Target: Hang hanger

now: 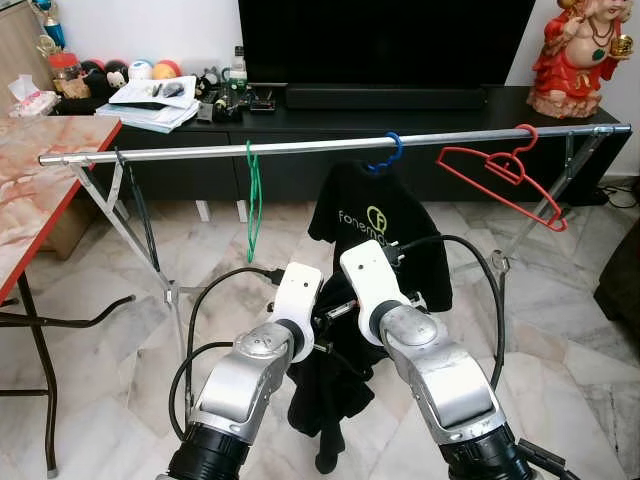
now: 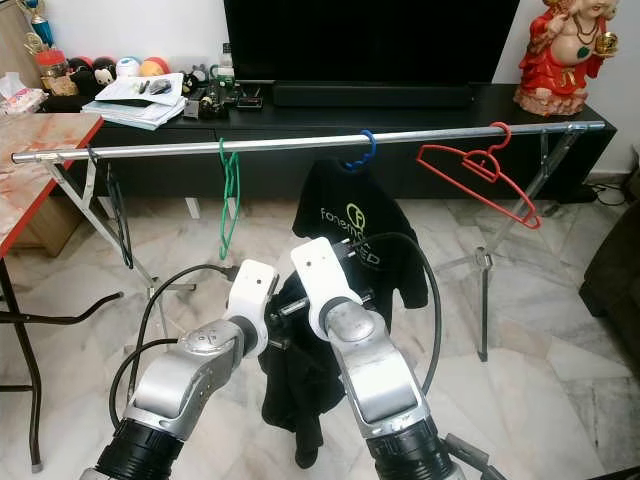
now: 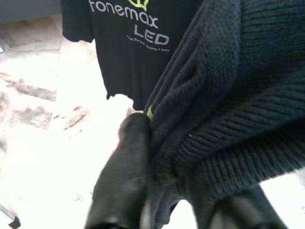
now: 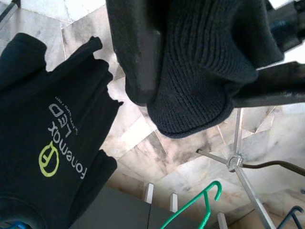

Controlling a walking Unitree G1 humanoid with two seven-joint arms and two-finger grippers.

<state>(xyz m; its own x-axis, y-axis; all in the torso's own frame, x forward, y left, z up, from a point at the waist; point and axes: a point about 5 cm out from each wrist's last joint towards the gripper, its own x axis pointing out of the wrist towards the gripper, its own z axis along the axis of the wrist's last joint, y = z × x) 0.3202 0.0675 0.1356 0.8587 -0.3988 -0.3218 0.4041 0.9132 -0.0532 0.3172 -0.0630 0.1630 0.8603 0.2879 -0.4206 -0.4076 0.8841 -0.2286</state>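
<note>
Both grippers — left gripper (image 3: 157, 191), right gripper (image 4: 190, 71) — clamp a dark knit garment (image 1: 330, 390).

Both head views are evenly lit by soft daylight and sharp across the frame, with a pale sheen on the marble floor (image 1: 560, 330) beyond the end effectors and faint shadows under the metal rail (image 1: 330, 146). In the left wrist view the floor behind the left end effector (image 3: 162, 200) is washed out to near white, and its close black finger (image 3: 121, 181) is blurred. The right wrist view is crisper, the dark knit garment (image 4: 195, 71) showing clear ribbing.
</note>
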